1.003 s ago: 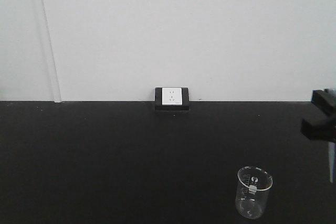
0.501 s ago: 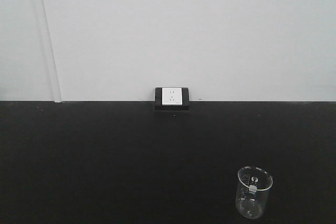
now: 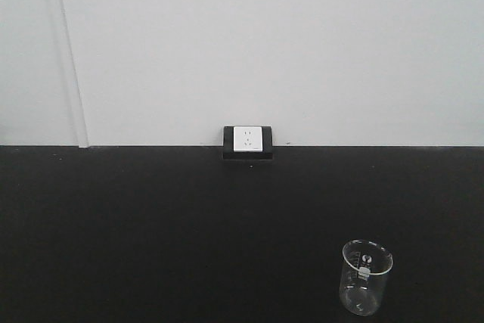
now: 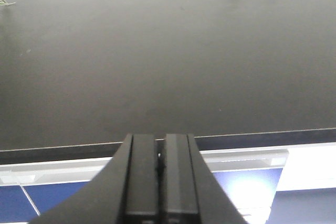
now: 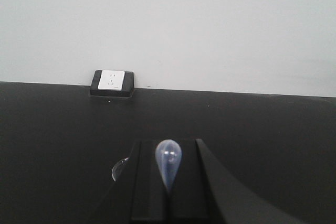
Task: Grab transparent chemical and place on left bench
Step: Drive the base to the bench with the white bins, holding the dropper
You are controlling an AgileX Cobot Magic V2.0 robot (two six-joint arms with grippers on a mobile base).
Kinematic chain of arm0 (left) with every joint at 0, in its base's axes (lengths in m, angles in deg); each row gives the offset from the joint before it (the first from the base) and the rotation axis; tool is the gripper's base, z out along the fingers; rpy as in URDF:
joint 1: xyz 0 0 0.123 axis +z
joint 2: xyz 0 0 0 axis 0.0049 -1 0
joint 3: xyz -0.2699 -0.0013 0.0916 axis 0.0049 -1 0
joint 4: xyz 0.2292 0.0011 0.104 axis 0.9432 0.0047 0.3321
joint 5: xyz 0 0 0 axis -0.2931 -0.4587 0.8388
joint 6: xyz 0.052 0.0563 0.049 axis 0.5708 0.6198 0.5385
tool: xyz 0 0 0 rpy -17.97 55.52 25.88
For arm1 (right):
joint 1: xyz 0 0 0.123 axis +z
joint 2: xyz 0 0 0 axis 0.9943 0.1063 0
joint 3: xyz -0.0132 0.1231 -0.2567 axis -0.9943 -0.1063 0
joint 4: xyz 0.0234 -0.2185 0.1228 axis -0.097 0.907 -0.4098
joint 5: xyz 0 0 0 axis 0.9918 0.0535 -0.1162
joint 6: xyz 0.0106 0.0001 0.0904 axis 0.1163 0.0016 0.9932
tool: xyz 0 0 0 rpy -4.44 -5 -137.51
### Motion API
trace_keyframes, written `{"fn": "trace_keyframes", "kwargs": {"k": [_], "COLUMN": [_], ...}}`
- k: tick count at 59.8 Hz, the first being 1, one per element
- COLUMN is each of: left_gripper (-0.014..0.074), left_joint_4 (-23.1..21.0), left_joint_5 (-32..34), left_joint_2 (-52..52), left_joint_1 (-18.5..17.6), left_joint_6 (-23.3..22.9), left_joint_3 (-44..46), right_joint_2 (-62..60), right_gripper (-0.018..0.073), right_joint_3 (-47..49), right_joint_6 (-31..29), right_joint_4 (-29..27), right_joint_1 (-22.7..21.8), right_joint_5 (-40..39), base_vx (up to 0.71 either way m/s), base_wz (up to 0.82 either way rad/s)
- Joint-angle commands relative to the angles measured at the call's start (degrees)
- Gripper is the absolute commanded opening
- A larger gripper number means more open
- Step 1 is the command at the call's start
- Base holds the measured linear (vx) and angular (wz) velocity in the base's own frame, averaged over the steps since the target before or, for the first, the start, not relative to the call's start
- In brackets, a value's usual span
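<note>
In the right wrist view my right gripper (image 5: 168, 148) is shut with the pale bluish-white dropper bulb (image 5: 168, 162) of the transparent chemical pinched between its fingers. A curved bit of clear glass rim (image 5: 118, 169) peeks out beside the left finger; the rest of the beaker is hidden under the gripper. The gripper hangs above a black counter (image 5: 262, 140). My left gripper (image 4: 159, 153) is shut and empty, over the front edge of the black counter (image 4: 157, 66). Neither gripper shows in the front view. The left bench is out of view.
The clear beaker (image 3: 366, 277) with printed markings and no dropper stands at the front right of the black counter (image 3: 151, 225). A white wall socket (image 3: 247, 140) sits at the counter's back, also in the right wrist view (image 5: 111, 80). A white wall stands behind.
Two seconds ago my right gripper showed at the right edge of the front view with something pale under it; it has since left that view. The beaker on the counter has not moved.
</note>
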Motion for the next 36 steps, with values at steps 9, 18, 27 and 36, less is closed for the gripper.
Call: {"fn": "trace_keyframes", "kwargs": {"k": [9,18,27,36], "left_gripper": [-0.0003,-0.0003,-0.0003,-0.0003], "left_joint_4": [0.0,0.0,0.0,0.0], "left_joint_5": [4.5,4.5,4.5,4.5], "left_joint_2": [1.1,1.1,1.1,1.1], "left_joint_1": [-0.1,-0.1,-0.1,-0.1], "left_joint_6": [-0.4,-0.4,-0.4,-0.4], "left_joint_3": [-0.9,-0.9,-0.9,-0.9], "right_joint_2": [0.3,0.3,0.3,0.3], "right_gripper": [-0.0004,-0.0004,-0.0004,-0.0004], "right_joint_3": [1.7,1.7,1.7,1.7], "right_joint_6": [0.0,0.0,0.0,-0.2], "right_joint_4": [0.4,0.4,0.4,0.4], "right_joint_1": [-0.3,-0.3,-0.3,-0.3], "right_joint_5": [-4.5,-4.5,-4.5,-4.5], "base_vx": [0.0,-0.02,-0.1,-0.2], "base_wz": [0.0,0.02,0.02,0.05]}}
